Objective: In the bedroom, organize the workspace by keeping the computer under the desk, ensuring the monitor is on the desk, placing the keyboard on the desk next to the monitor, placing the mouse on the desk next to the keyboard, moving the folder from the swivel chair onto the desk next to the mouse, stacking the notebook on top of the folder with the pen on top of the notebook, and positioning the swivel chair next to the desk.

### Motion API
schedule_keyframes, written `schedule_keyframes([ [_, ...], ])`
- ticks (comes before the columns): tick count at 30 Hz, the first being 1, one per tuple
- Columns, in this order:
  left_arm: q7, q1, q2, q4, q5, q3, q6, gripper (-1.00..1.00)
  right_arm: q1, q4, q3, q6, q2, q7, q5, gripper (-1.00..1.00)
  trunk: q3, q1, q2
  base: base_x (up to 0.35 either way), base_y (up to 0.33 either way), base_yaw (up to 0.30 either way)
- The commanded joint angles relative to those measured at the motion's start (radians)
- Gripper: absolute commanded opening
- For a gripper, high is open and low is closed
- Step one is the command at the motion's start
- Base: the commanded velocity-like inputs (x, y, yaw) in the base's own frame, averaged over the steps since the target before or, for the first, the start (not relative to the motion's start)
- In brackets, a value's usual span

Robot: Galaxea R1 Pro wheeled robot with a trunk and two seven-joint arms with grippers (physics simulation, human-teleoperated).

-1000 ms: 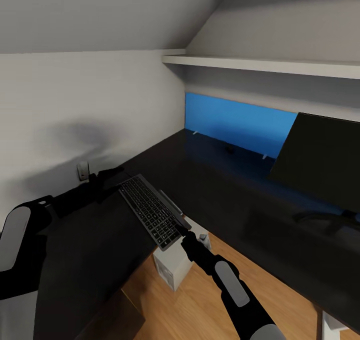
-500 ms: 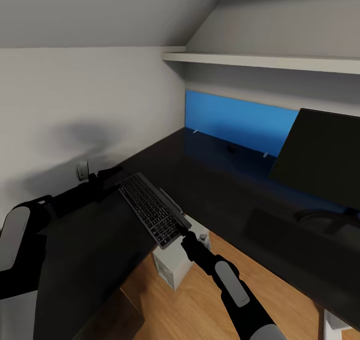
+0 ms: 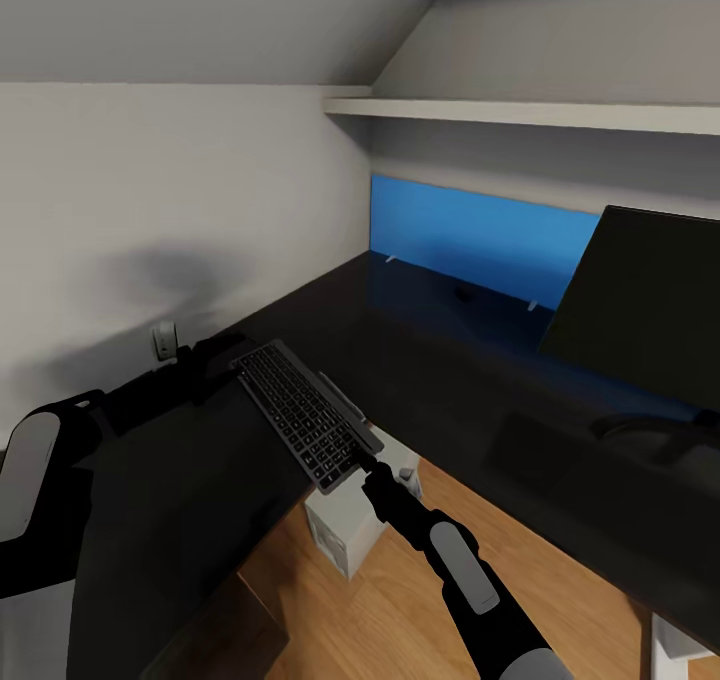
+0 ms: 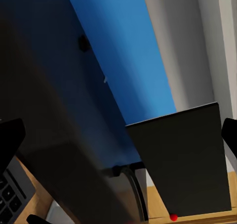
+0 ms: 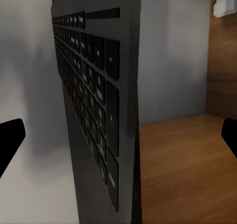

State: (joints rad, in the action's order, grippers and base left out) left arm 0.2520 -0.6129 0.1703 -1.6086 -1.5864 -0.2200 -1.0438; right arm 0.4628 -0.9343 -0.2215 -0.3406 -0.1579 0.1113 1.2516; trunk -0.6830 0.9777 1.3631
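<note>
A dark grey keyboard [image 3: 300, 415] lies slanted at the black desk's [image 3: 430, 360] front edge, its near end sticking out over the floor. My right gripper [image 3: 368, 468] is at that near end. In the right wrist view the keyboard [image 5: 94, 110] runs edge-on between the wide-apart fingertips [image 5: 10, 140], which do not touch it, so the gripper is open. My left gripper [image 3: 222, 352] sits at the keyboard's far end, also open, with a few keys [image 4: 7, 197] by one finger. The black monitor [image 3: 640, 310] stands on the desk at the right. A white computer [image 3: 345, 535] sits on the floor under the desk edge.
A blue panel [image 3: 470, 235] lines the back of the desk under a white shelf [image 3: 520, 115]. A white wall closes the left side below a sloped ceiling. Wooden floor [image 3: 400, 610] lies in front of the desk.
The whole view has tilted a little, so the shelf and monitor sit higher in the picture. The keyboard has edged slightly up and left with both grippers beside it.
</note>
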Motion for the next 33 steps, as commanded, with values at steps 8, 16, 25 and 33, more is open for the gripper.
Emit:
schedule_keyframes([
  [8, 0.011, -0.003, 0.0, -0.001, -0.01, -0.001, -0.003, 1.0, 0.0, 0.0, 0.001, -0.003, 0.0, 0.002, 0.004, 1.0, -0.001, 0.0, 0.0, 0.019, 0.0, 0.0],
  [16, 0.012, -0.002, 0.0, -0.001, -0.009, -0.001, -0.003, 1.0, 0.0, 0.0, 0.001, -0.003, 0.0, 0.002, 0.003, 1.0, -0.001, 0.0, 0.0, 0.156, 0.0, 0.0],
  [25, 0.012, -0.002, 0.0, 0.0, -0.009, -0.001, -0.003, 1.0, 0.0, 0.0, 0.0, -0.003, 0.0, 0.002, 0.004, 1.0, -0.001, 0.0, 0.0, 0.026, 0.0, 0.0],
  [33, 0.012, -0.001, 0.0, -0.001, -0.009, -0.001, -0.003, 1.0, 0.0, -0.003, 0.0, -0.004, 0.001, 0.017, 0.003, -1.0, -0.001, 0.0, 0.0, 0.003, 0.0, 0.0],
])
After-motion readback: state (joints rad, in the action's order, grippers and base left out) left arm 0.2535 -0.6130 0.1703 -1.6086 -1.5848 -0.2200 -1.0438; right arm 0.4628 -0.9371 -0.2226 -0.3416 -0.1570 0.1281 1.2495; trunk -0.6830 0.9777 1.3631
